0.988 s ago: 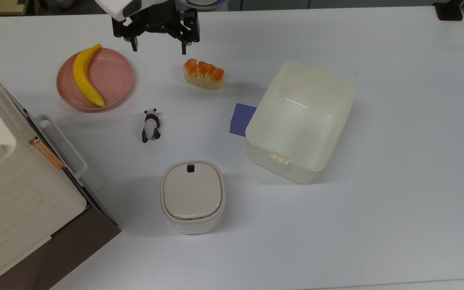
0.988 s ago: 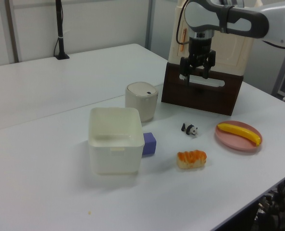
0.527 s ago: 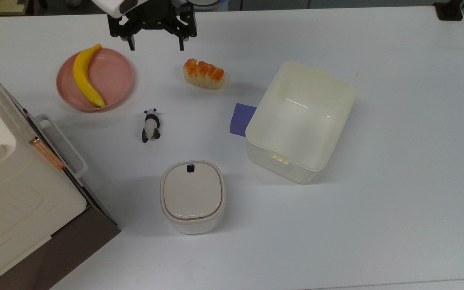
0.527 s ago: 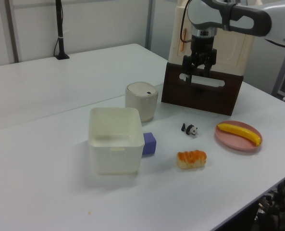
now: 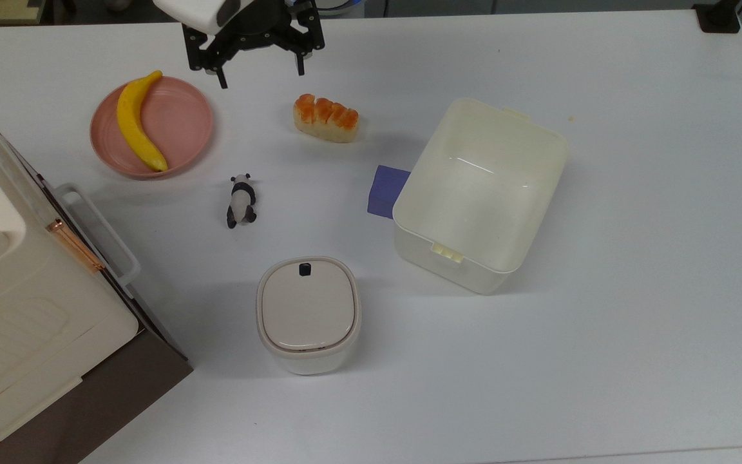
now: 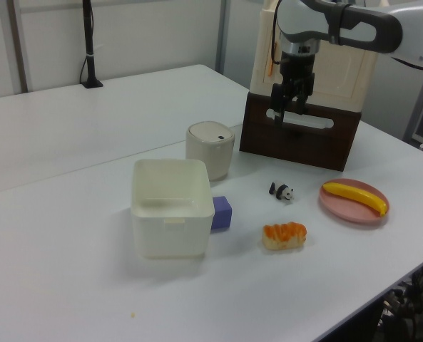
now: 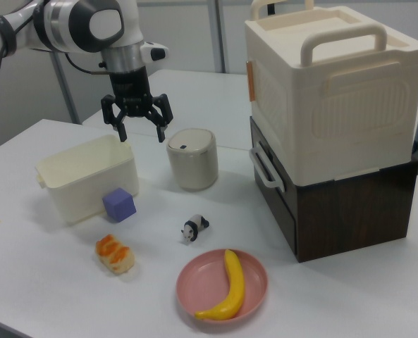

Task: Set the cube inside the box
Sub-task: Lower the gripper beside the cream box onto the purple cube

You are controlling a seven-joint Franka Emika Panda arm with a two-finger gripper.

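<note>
the gripper (image 5: 259, 75) hangs in the air with its two black fingers spread wide and nothing between them. in the top view it sits at the upper edge, between the pink plate (image 5: 181, 119) and the bread piece (image 5: 326, 118), above both. in the right view the gripper (image 7: 139, 132) hangs over the far side of the box (image 7: 82, 172), near the canister (image 7: 192, 159).

no readable writing, brand or label on anything.

containers: the box (image 5: 513, 142) is a cream-white open tub with nothing inside, clip tab on the rim nearest the top view's bottom. the pink plate holds one banana (image 5: 136, 122) lying across it. the canister (image 5: 308, 314) is shut under its beige lid with a small black button. the big white-and-brown case (image 5: 17, 309) at the top view's left is closed, handle on its side; contents can't be seen.

the cube (image 5: 386, 191), purple-blue, sits on the table (image 5: 635, 322) outside the box, right against its wall on the top view's left side; touching or just beside, can't tell which. in the left view the cube (image 6: 222, 211) is at the box's (image 6: 170, 205) right corner. in the right view the cube (image 7: 119, 205) is in front of the box.

a small panda figure (image 5: 241, 200) lies on the table between plate and canister, apart from both.
</note>
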